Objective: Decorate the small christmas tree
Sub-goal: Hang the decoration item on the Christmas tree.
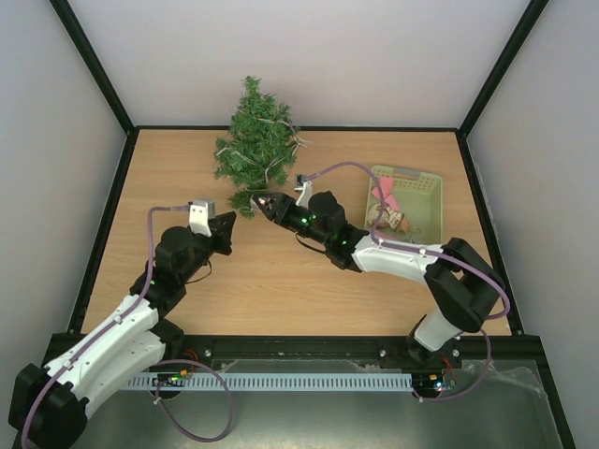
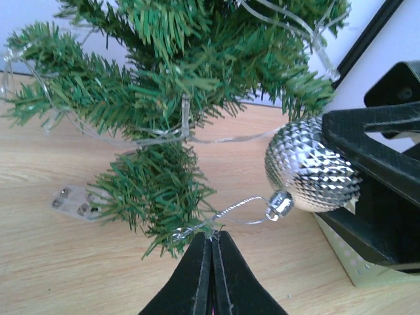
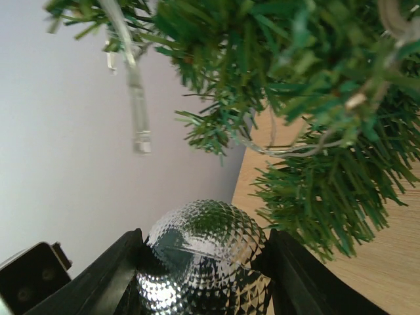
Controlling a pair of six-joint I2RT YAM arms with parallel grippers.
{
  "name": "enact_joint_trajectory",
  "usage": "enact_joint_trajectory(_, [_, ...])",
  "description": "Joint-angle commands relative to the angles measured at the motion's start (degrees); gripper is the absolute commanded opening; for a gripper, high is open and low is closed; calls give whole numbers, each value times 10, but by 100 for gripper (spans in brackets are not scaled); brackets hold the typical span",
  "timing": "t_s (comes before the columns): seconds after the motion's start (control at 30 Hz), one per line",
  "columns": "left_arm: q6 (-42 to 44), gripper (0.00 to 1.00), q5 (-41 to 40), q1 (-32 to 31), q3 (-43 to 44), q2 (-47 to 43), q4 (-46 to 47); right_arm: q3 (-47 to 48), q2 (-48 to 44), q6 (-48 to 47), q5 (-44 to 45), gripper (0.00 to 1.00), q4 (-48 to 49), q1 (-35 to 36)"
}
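Now: getting the silver bauble's loop onto a low branch

Top external: small christmas tree stands upright at the far middle of the tabletop, by the back wall. Both arms reach to its near lower edge. Left tool sits just left of the lowest branches and right tool just right of them, tips facing each other. Green basket lies right of the tree with some decorations inside, too small to name.

Left wrist: left tool's fingers are pressed together, seemingly pinching the thin hanging loop right at the tip of a low branch. The loop runs to the cap of the silver bauble, which the right tool's black fingers clamp from either side. A clear light string drapes through the needles. A clear plastic piece lies on the tabletop beside the branch.

Right wrist: the bauble is pinched between both fingers. Tree branches hang just above and to the right, not touching the ball.

Doing it well, my read: left should draw the loop over the branch tip and well in toward the stem so it can't slip off. Right should follow with slack and not tug. Avoid snagging the light string. Right lets go only once the loop is seated, then left. An early release likely drops the ball.
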Motion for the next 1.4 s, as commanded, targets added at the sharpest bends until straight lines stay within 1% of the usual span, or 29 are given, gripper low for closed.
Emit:
enact_joint_trajectory(0.0, [-5, 2, 15, 3, -16, 11, 17, 20, 20, -10, 18, 40, 39, 4])
enact_joint_trajectory(0.2, [0, 2, 23, 4, -16, 41, 21, 23, 34, -22, 27, 40, 38, 4])
enact_joint_trajectory(0.57, [2, 2, 25, 6, -23, 63, 27, 31, 45, -37, 37, 40, 22, 4])
enact_joint_trajectory(0.93, [-22, 2, 74, 9, -29, 28, 14, 8, 27, -33, 31, 40, 10, 4])
enact_joint_trajectory(1.07, [-31, 2, 66, 9, -42, 16, 17, 13, 31, -35, 33, 40, 3, 4])
enact_joint_trajectory(1.37, [-37, 2, 72, 12, -42, 28, 6, 17, 46, -32, 20, 40, 6, 4])
